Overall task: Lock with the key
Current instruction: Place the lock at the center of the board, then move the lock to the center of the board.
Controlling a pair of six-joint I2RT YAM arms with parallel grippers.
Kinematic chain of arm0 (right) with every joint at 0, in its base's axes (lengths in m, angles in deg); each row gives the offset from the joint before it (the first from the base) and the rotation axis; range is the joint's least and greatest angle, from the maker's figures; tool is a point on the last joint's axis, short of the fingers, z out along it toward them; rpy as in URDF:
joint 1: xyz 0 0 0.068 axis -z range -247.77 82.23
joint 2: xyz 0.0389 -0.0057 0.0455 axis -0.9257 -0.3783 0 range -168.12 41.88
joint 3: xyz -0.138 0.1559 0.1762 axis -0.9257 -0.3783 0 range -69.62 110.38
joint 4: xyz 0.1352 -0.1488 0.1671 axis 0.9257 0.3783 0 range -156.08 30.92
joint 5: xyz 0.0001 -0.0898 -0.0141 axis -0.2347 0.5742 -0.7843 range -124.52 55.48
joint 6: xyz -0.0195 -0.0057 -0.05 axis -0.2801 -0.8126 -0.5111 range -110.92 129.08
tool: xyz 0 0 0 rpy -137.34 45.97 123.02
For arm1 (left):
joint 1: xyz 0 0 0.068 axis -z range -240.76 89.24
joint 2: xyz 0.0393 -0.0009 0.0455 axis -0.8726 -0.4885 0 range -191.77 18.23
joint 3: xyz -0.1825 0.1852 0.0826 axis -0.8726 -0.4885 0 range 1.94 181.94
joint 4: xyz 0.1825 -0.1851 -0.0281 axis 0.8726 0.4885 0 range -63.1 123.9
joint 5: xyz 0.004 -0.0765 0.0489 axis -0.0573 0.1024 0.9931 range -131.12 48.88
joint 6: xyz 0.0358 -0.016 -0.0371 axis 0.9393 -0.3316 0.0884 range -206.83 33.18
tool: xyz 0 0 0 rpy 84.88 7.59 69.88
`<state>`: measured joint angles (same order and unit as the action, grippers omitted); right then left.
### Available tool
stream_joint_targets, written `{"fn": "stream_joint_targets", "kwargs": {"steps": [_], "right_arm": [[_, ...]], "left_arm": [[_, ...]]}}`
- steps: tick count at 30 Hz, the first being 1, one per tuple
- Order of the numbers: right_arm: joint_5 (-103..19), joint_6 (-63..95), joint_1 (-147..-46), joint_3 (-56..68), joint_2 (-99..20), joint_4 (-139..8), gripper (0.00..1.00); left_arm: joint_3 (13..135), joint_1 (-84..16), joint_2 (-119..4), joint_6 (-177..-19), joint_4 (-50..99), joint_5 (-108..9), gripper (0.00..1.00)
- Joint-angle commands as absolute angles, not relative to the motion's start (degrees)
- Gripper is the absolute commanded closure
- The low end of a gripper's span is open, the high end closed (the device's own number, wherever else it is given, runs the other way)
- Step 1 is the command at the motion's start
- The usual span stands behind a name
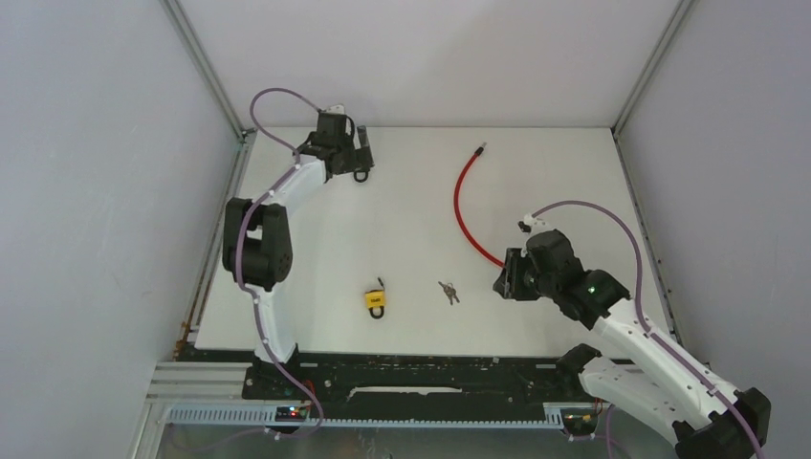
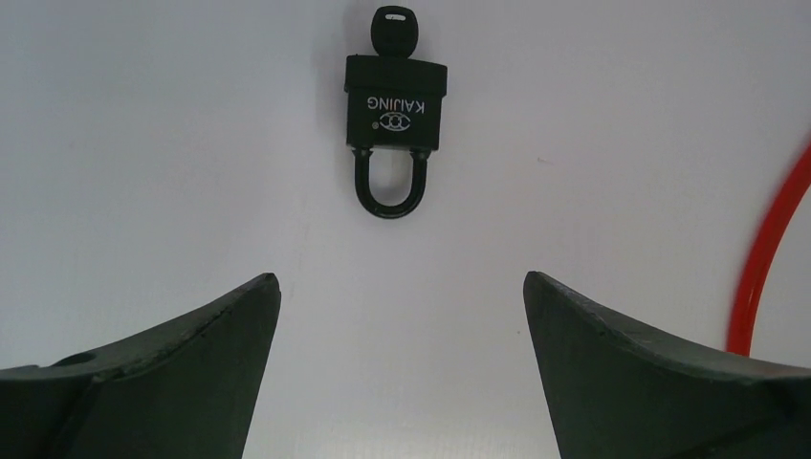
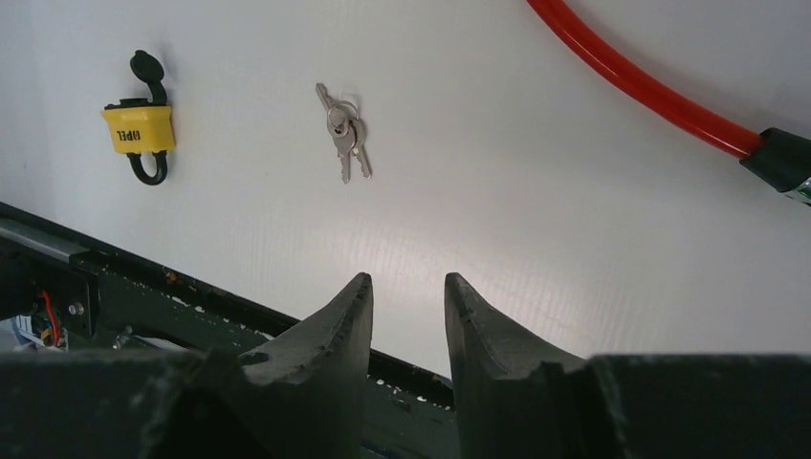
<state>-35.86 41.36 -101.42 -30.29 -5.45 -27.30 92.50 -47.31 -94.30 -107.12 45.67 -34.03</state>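
A black padlock (image 2: 396, 105) lies flat at the back left of the table, a black-headed key (image 2: 394, 29) in its keyhole and both shackle legs in the body; it also shows in the top view (image 1: 361, 174). My left gripper (image 2: 402, 287) is wide open and empty, just short of its shackle, seen from above at the back left (image 1: 356, 153). A yellow padlock (image 3: 140, 129) with its black keyhole cap flipped open lies near the front edge (image 1: 377, 301). A loose bunch of silver keys (image 3: 342, 129) lies right of it (image 1: 448, 292). My right gripper (image 3: 408, 284) is narrowly open and empty, above the table right of the keys (image 1: 502, 279).
A red cable (image 1: 464, 206) curves across the right half of the table, its black end cap (image 3: 784, 158) close to my right gripper; it also shows at the right edge of the left wrist view (image 2: 765, 258). The table's black front rail (image 3: 143, 277) lies below the right fingers.
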Motion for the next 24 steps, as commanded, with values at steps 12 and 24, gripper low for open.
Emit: {"fn": "stream_joint_targets", "kwargs": {"steps": [12, 24], "right_arm": [[-36.1, 41.1, -101.7, -30.2, 2.2, -23.8, 0.67], [-39.9, 40.2, -99.8, -30.2, 4.1, -24.5, 0.67]], "left_arm": [[125.1, -50.6, -116.9, -108.1, 56.4, -42.6, 0.0], [135.6, -51.6, -125.4, -115.1, 60.6, -42.9, 0.01]]}}
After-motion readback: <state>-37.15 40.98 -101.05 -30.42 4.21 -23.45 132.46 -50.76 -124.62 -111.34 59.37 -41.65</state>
